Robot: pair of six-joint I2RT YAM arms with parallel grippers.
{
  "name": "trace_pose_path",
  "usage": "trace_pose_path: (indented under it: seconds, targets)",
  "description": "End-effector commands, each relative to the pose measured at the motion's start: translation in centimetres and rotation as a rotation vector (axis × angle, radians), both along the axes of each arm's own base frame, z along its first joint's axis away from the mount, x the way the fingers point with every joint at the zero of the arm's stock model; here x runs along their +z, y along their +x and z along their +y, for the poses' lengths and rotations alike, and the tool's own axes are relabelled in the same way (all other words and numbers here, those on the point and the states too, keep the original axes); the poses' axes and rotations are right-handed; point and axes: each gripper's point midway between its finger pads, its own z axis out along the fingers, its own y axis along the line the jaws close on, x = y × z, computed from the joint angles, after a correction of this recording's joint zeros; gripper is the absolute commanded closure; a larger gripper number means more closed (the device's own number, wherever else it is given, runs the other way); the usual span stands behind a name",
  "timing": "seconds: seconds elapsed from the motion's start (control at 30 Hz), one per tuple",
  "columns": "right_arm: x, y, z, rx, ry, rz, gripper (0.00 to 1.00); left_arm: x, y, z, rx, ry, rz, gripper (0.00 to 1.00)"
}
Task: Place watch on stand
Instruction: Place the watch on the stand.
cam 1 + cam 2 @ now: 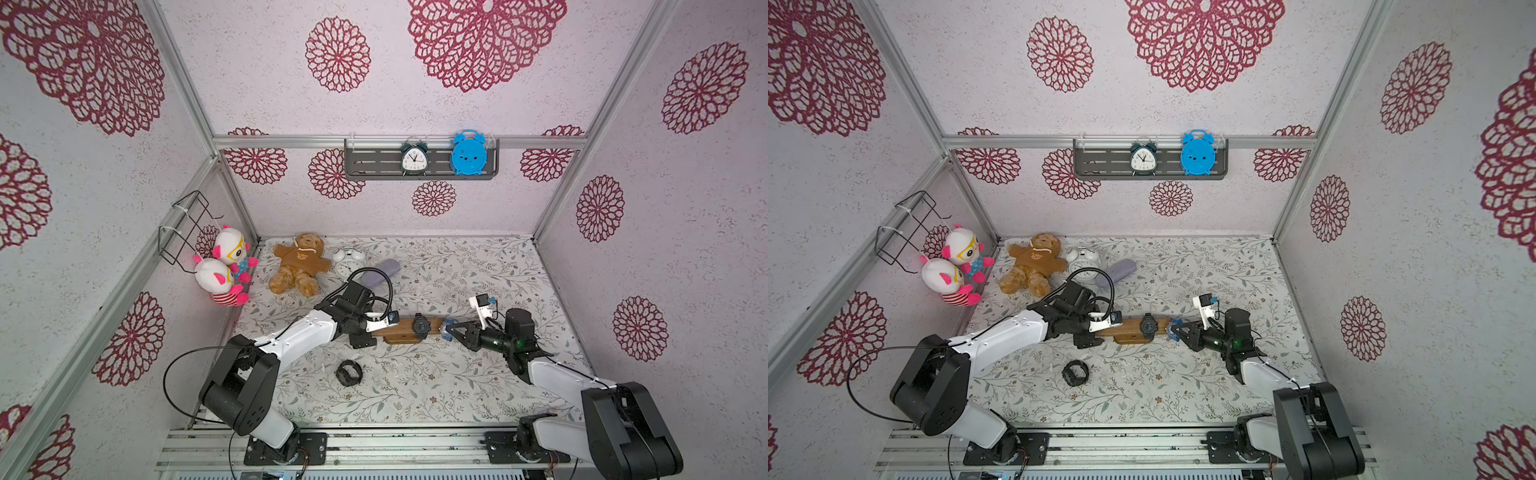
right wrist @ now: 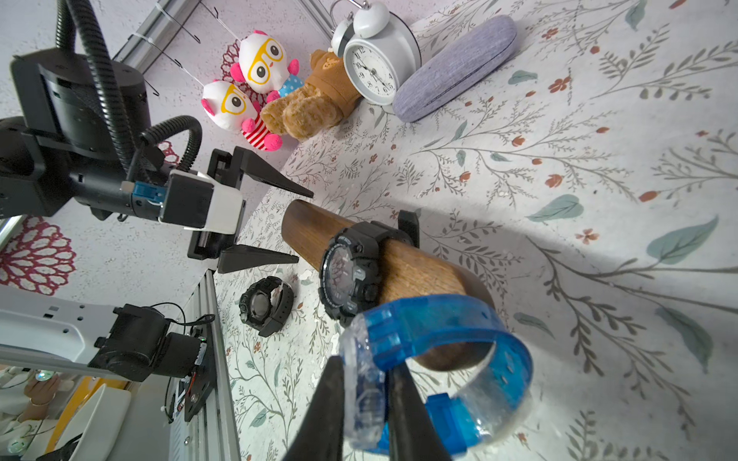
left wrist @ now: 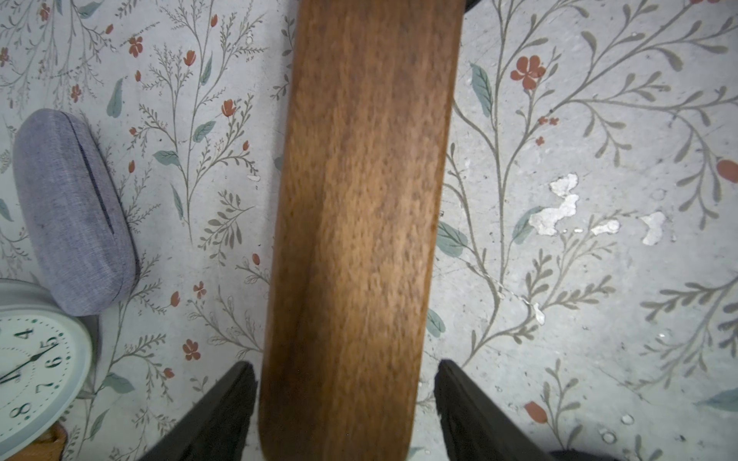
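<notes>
Where the table (image 1: 457, 386) meets the front rail, both arm bases sit. Bare floral cloth runs from there up to the stand, broken only by a loose watch (image 1: 348, 373): black, left of centre, well apart from the stand. Widest open floor is the right half, around the right arm and out to the right wall.

Mid-table: stand (image 1: 399, 328), bar lying left to right, with a black watch (image 1: 419, 325) strapped round its middle. Both top views give this row, but not the finger gaps.

Left wrist view settles the left gripper (image 3: 343, 365). Fingers (image 3: 223, 407) are wide, one on each side of the bar's left end. Cloth shows plainly between wood and one finger, a hairline at the other.

Right wrist view settles the right gripper (image 2: 367, 363). Its fingers are pinched tight on the clear face of the blue watch (image 2: 419, 323). The strap loop hangs at the bar's right end, with wood showing through the loop. Whether the end is inside the loop, can't tell. Top views show only a blue speck there, against the bar end.

Behind the left arm: case (image 3: 72, 207) just beside clock (image 3: 36, 359). Then teddy (image 1: 299, 266) and two plush toys (image 1: 226, 266) at the left wall, crowding that corner.

Back wall: shelf (image 1: 419, 164), high up, carrying two more clocks.
</notes>
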Motion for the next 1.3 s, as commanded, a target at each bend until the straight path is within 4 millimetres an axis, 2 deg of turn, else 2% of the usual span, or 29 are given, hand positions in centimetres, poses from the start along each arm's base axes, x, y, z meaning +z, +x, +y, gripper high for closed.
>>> trace_pose_path:
  seconds: [0.0, 0.17, 0.43, 0.67, 1.0, 1.27]
  targets:
    - [1.1, 0.6, 0.4, 0.050, -0.017, -0.096, 0.82, 0.3, 0.9, -0.3, -0.025, 0.011, -0.022, 0.25]
    - [0.6, 1.1, 0.6, 0.089, -0.055, -0.106, 0.82, 0.0, 1.3, -0.3, -0.027, 0.028, -0.026, 0.29]
    - [1.4, 1.5, 1.4, 0.169, -0.009, -0.131, 0.82, -0.8, 1.4, 0.0, -0.034, 0.052, -0.030, 0.33]
    - [1.8, 0.9, 2.2, 0.250, 0.064, -0.129, 0.82, -1.2, 1.9, 0.0, -0.029, 0.062, -0.042, 0.41]
    - [1.2, 1.9, 2.8, 0.317, 0.048, -0.123, 0.81, -1.9, 2.5, 0.1, -0.025, 0.087, -0.047, 0.53]
    - [0.7, 2.6, 3.2, 0.370, 0.040, -0.097, 0.81, -2.3, 2.8, 0.2, -0.033, 0.106, -0.060, 0.57]
